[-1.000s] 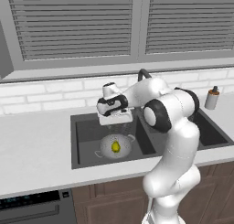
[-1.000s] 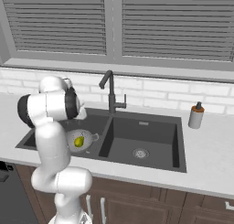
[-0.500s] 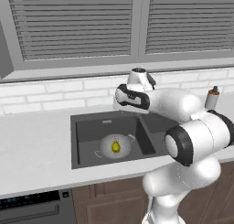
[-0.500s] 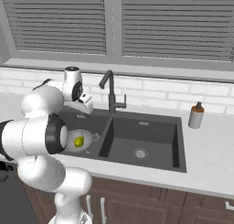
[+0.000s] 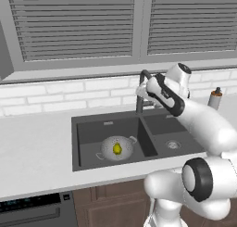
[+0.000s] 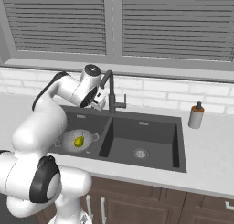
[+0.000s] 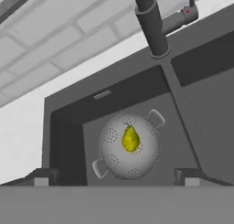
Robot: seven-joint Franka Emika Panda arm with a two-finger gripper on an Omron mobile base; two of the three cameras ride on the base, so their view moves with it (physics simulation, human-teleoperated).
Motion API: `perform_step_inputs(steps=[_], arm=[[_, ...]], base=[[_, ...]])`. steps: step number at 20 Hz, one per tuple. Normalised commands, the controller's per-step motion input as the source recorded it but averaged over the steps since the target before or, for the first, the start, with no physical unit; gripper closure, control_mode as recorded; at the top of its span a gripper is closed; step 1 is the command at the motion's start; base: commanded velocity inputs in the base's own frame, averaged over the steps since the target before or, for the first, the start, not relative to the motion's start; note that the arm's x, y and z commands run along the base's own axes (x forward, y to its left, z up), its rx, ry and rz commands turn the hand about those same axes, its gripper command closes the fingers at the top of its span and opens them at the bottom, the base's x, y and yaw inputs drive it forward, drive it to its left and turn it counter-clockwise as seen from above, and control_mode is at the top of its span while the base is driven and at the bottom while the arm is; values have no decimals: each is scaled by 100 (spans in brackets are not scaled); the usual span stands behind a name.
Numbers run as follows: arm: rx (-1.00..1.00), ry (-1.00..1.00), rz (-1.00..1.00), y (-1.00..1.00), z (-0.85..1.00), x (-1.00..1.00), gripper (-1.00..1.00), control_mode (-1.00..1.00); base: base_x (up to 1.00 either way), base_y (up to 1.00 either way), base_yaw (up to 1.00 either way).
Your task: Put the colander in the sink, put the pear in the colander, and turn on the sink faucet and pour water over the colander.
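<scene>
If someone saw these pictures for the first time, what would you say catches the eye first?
The yellow-green pear stands out, lying inside the silver colander in the left basin of the dark double sink. Above it, the white arm reaches toward the gooseneck faucet, its claw beside the stem. No water is running.

The claw (image 5: 141,88) sits against the faucet (image 5: 140,101) in the left base view, and its fingers are too small there to tell whether they are spread or closed. In the right base view the arm covers the left part of the sink (image 6: 151,122). In the hand view the faucet (image 7: 153,24) is cut off by the top edge, so its spout is out of sight, and the right basin runs off the right edge. The bottle (image 6: 197,115) is too small for detail.
</scene>
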Motion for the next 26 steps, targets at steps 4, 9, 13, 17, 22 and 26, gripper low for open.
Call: perform_step_inputs(steps=[4, 9, 13, 17, 22, 26], arm=[[20, -18, 3, -62, 93, 1, -100, -100], [19, -9, 10, -53, 36, 18, -100, -100], [10, 0, 11, -10, 1, 58, -100, -100], [1, 6, 7, 0, 0, 59, -100, -100], [0, 0, 3, 0, 3, 25, -100, -100], [0, 0, 0, -6, -11, 47, -100, -100]], base=[[0, 0, 0], [0, 0, 0], [0, 0, 0], [0, 0, 0], [0, 0, 0], [0, 0, 0]])
